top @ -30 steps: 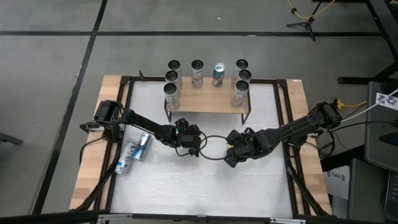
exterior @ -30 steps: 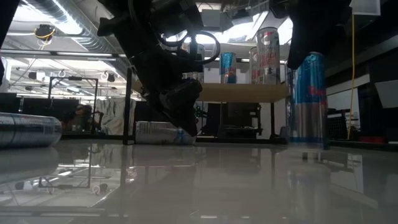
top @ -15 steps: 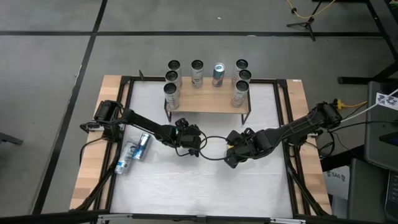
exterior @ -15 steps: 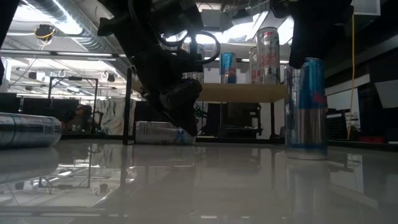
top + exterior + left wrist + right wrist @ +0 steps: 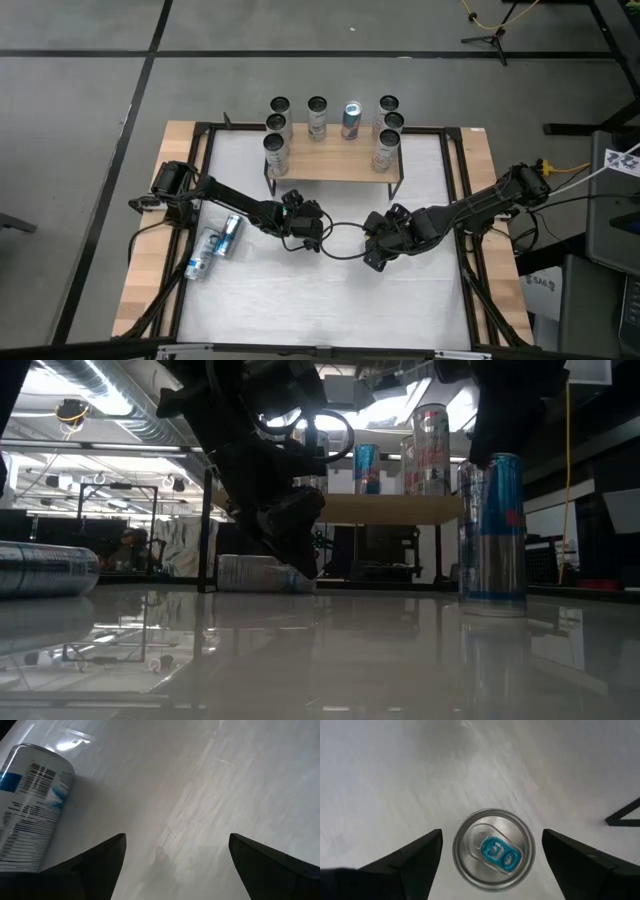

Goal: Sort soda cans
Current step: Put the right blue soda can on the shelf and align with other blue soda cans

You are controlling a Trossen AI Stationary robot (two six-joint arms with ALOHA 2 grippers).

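A slim silver-and-blue soda can [image 5: 492, 530] stands upright on its base on the white table, its silver top with a blue tab facing up [image 5: 494, 853]. My right gripper [image 5: 492, 835] is open right above it, one finger on either side of the can's top, with a gap to each; it also shows in the high view [image 5: 372, 250]. My left gripper [image 5: 312, 232] is open and empty low over the table's middle. Two more cans [image 5: 228, 235] [image 5: 203, 255] lie on their sides at the left; a third, lying near the shelf, shows in the left wrist view [image 5: 30, 810].
A wooden shelf [image 5: 335, 170] at the table's far side carries several upright cans [image 5: 351, 120]. A black frame [image 5: 455, 180] runs round the white mat. A black cable [image 5: 340, 225] loops between the two grippers. Bare table lies toward the near edge.
The blue-labelled can, held a little above the table a second ago, has come down and now stands on its base. My right gripper has stayed in place and opened wider. My left arm has kept still.
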